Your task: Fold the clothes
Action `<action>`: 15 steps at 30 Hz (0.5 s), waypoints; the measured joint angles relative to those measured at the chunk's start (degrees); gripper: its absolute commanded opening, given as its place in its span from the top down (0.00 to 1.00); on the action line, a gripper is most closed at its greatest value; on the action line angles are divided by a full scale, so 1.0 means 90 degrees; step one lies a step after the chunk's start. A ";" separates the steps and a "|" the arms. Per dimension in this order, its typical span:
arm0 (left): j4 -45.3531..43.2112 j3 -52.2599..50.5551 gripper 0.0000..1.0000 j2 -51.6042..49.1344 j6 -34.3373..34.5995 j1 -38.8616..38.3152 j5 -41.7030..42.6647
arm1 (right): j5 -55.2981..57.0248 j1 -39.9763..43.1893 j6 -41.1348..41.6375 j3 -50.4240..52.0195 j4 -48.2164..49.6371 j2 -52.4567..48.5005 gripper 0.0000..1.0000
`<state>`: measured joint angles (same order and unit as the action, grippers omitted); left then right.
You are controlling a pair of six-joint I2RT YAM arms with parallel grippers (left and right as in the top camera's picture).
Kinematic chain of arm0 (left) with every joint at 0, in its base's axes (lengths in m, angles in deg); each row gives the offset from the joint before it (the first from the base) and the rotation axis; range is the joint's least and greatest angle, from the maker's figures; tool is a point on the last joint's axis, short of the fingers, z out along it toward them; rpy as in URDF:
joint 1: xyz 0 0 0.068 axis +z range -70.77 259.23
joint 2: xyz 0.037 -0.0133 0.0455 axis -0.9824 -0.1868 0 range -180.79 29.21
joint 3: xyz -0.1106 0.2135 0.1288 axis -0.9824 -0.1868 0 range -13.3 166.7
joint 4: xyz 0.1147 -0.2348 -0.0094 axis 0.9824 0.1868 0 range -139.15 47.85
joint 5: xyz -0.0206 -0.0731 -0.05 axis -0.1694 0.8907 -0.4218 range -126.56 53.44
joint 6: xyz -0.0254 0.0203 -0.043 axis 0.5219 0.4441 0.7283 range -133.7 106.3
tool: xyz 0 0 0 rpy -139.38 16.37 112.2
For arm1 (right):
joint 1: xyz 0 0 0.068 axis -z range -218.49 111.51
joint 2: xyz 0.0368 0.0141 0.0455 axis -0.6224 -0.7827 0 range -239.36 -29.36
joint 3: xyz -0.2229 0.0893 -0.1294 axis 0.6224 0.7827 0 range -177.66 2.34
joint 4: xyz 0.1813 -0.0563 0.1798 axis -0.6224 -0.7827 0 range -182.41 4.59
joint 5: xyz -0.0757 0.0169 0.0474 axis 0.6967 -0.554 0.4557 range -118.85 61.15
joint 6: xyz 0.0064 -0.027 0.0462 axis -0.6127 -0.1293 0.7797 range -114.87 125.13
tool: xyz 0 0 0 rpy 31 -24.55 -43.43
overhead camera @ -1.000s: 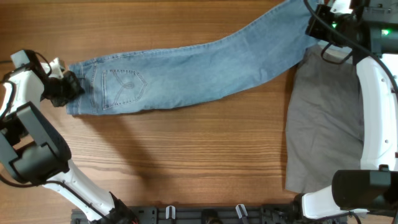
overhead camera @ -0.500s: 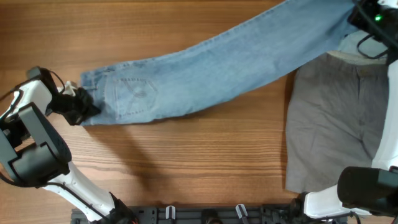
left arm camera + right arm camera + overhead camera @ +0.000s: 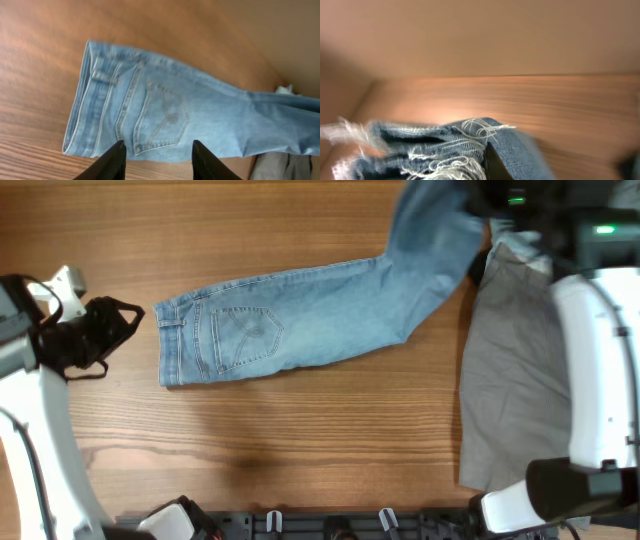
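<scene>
The clothes are light blue jeans (image 3: pixel 300 315) lying flat across the table, waistband (image 3: pixel 167 345) to the left and a stitched back pocket (image 3: pixel 245 337) facing up. Their leg end rises off the table at the back right (image 3: pixel 430 230). My right gripper (image 3: pixel 487 161) is shut on the frayed leg hems (image 3: pixel 450 150), holding them above the wood. My left gripper (image 3: pixel 118 330) stands open just left of the waistband, apart from it. In the left wrist view its fingertips (image 3: pixel 116 159) frame the pocket (image 3: pixel 162 117) with nothing between them.
Grey trousers (image 3: pixel 515 380) lie spread at the right side of the table, under the right arm (image 3: pixel 600 350). A pale cloth (image 3: pixel 520 248) shows at their top edge. Bare wood (image 3: pixel 300 440) runs along the front.
My left gripper has opened, let go of the waistband and risen. The right gripper has carried the leg hems leftward and up, and the jeans have shifted right.
</scene>
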<state>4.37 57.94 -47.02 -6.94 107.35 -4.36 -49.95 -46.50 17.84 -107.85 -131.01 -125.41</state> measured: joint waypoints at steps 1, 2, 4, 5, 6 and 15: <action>-0.0015 0.0007 0.54 0.0243 0.0000 0.0000 -0.0073 | 0.0090 -0.0442 -0.0002 0.0000 0.0114 -0.0002 0.96; -0.0012 0.0007 0.53 0.0464 -0.0002 0.0000 -0.0146 | 0.0240 -0.0913 0.0000 -0.0002 0.0192 -0.0015 0.96; 0.0007 0.0010 0.53 0.0775 -0.0002 0.0000 -0.0294 | 0.0610 -0.1768 0.0012 -0.0029 0.0267 -0.0114 0.96; 0.0041 0.0012 0.53 0.0886 -0.0002 0.0000 -0.0379 | 0.0874 -0.2166 0.0058 -0.0063 0.0270 -0.0240 0.96; 0.0068 0.0012 0.53 0.0935 0.0000 0.0000 -0.0427 | 0.1132 -0.2431 0.0097 -0.0090 0.0257 -0.0376 0.96; 0.0367 0.0012 0.52 0.0947 -0.0002 0.0000 -0.0554 | 0.2684 -0.2123 0.0175 -0.0080 -0.0277 -0.1348 0.96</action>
<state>7.67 58.05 -38.50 -6.96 107.35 -9.34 -25.80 -65.60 19.42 -108.57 -133.51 -137.54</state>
